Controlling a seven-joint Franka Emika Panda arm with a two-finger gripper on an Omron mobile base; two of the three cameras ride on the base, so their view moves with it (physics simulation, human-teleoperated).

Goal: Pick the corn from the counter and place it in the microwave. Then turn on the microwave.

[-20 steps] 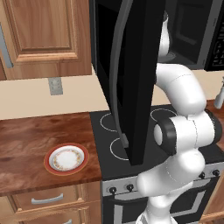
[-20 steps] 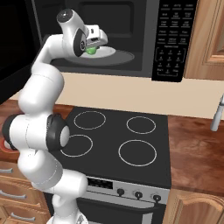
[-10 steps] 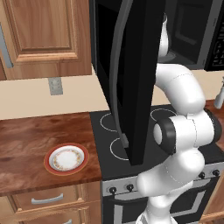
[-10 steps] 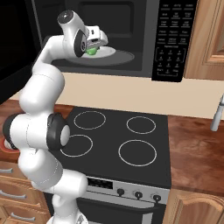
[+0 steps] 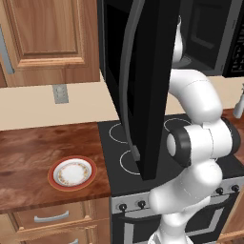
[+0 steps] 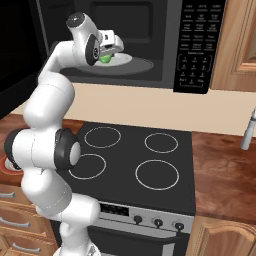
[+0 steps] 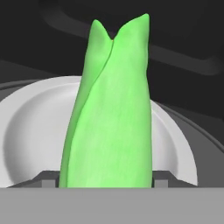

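The black microwave point(image 6: 192, 45) stands with its door point(image 5: 152, 86) swung wide open toward the left. My gripper point(image 6: 112, 49) reaches into the cavity and is shut on the bright green corn point(image 6: 105, 58). The corn hangs just over the white turntable plate point(image 6: 134, 60). Seen from the hand, the corn point(image 7: 111, 122) rises between my fingertips point(image 7: 48, 178) with its leafy tip pointing away, and the turntable point(image 7: 30, 131) lies behind it. The reddish-brown counter point(image 5: 28, 147) lies at the left, below the cabinets.
A white red-rimmed plate point(image 5: 72, 172) sits on the counter near its front edge. The black stovetop point(image 6: 140, 160) with white rings lies under the microwave. A grey upright object point(image 6: 247, 130) stands on the right counter. Wooden cabinets point(image 5: 47, 33) hang at the left.
My hand with the corn has moved slightly to the right, deeper into the microwave cavity. Everything else stays as it was.
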